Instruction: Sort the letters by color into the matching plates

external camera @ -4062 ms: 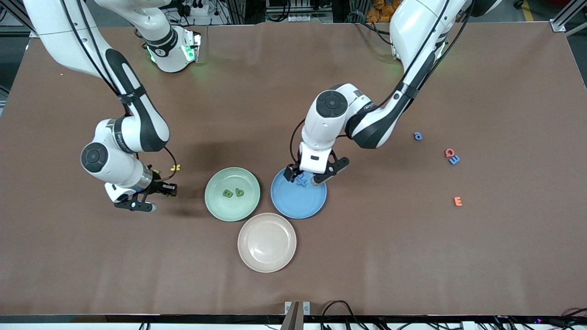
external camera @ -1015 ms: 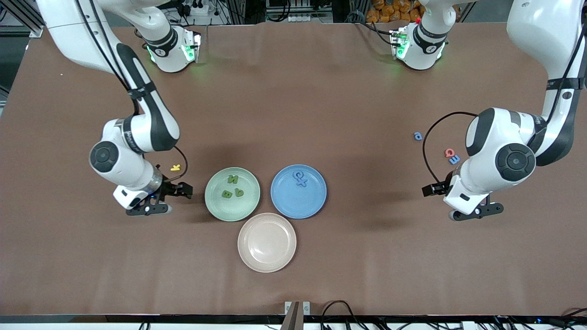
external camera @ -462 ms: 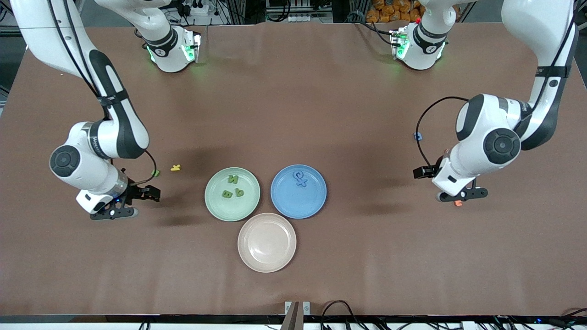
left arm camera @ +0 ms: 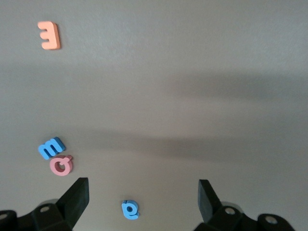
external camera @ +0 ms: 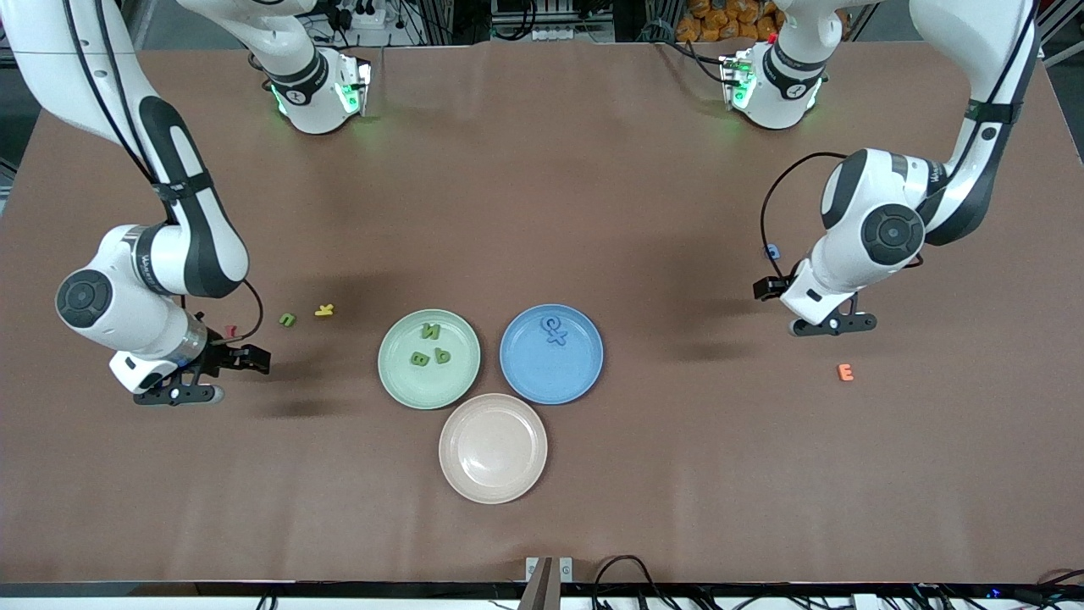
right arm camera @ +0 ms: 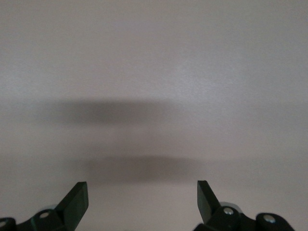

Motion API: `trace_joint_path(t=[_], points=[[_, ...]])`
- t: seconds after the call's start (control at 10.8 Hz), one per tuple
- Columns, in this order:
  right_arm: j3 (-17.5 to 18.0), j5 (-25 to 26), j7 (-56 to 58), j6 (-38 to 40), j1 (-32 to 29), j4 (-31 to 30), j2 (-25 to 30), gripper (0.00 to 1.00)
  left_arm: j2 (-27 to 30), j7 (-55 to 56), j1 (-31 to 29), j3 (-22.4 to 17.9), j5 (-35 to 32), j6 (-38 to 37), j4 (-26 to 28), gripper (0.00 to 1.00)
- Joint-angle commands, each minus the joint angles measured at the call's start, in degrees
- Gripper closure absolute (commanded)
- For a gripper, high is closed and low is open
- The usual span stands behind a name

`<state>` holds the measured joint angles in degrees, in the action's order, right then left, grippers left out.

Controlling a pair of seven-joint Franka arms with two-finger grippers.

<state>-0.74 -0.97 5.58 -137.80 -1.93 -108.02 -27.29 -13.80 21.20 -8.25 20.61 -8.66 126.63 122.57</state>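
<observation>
Your left end effector (external camera: 817,307) hangs wide open, empty, over bare tabletop (external camera: 542,186) nr the left arm's end; in its wrist view you see a blue letter (left arm camera: 129,210) between the fingers (left arm camera: 77,197), w/ a pink letter (left arm camera: 61,165) and another blue one (left arm camera: 50,147) touching each other just beside, and an orange E (left arm camera: 49,35) well apart.

Your right end effector (external camera: 207,374) is also wide open w/ nothing in it, over bare tabletop twd the right arm's end.

A small green letter (external camera: 287,319) and a yellow letter (external camera: 323,310) lie nr it.

Mid-tabletop: mint green plate (external camera: 398,373) holds 3 green letters (external camera: 430,346); blue plate (external camera: 529,377) beside it holds 2 blue letters (external camera: 554,330); beige plate (external camera: 493,483) sits nearer the front cam, touching both.
</observation>
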Motion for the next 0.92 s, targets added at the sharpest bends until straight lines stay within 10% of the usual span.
trace_joint_path(t=[0.0,0.83], points=[[-0.1,0.9,-0.2,0.4,-0.8,-1.0,0.6,0.00,3.7,-2.0,0.0,-0.5,1.9,4.1,6.4,0.00],[-1.1,0.7,-9.8,0.8,-0.6,-3.8,2.2,0.00,5.7,7.0,-0.1,-3.3,5.1,17.0,18.8,0.00]])
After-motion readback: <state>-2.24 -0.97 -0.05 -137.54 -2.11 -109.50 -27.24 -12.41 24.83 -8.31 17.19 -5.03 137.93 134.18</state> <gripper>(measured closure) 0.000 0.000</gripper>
